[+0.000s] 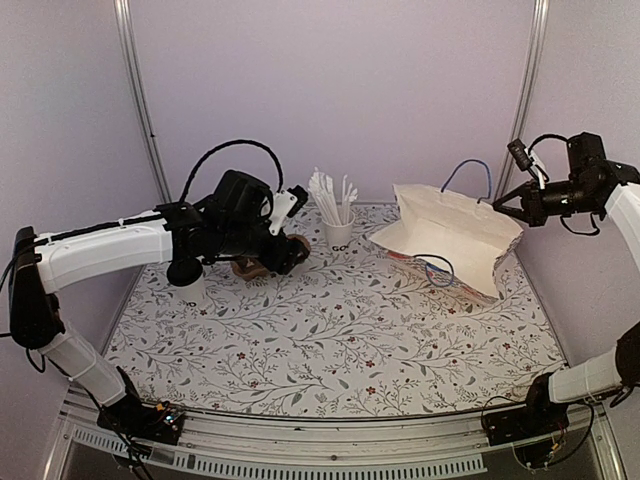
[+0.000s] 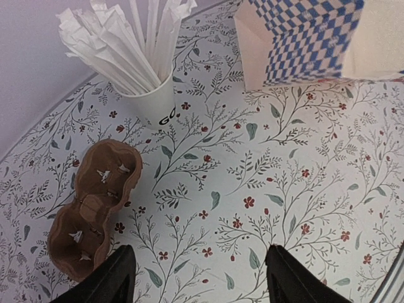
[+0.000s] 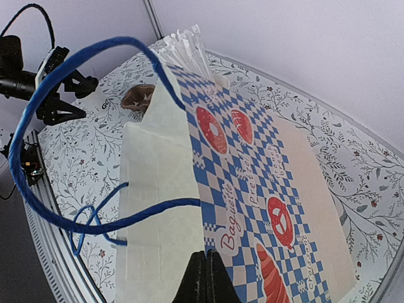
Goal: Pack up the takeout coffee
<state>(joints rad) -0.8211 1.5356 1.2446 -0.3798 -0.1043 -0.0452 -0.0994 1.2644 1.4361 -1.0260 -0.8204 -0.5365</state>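
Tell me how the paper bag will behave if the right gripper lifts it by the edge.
The paper bag is probably floppy: its thin walls bow and crease on the table. It likely weighs little, since nothing bulges its sides. With the right gripper shut on one edge only, it may swing or tear there.

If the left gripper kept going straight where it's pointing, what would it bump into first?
Probably the bare flowered tablecloth, beside the brown pulp cup carrier. The open left gripper points down at it, and nothing else seems in the way, though depth is unclear.
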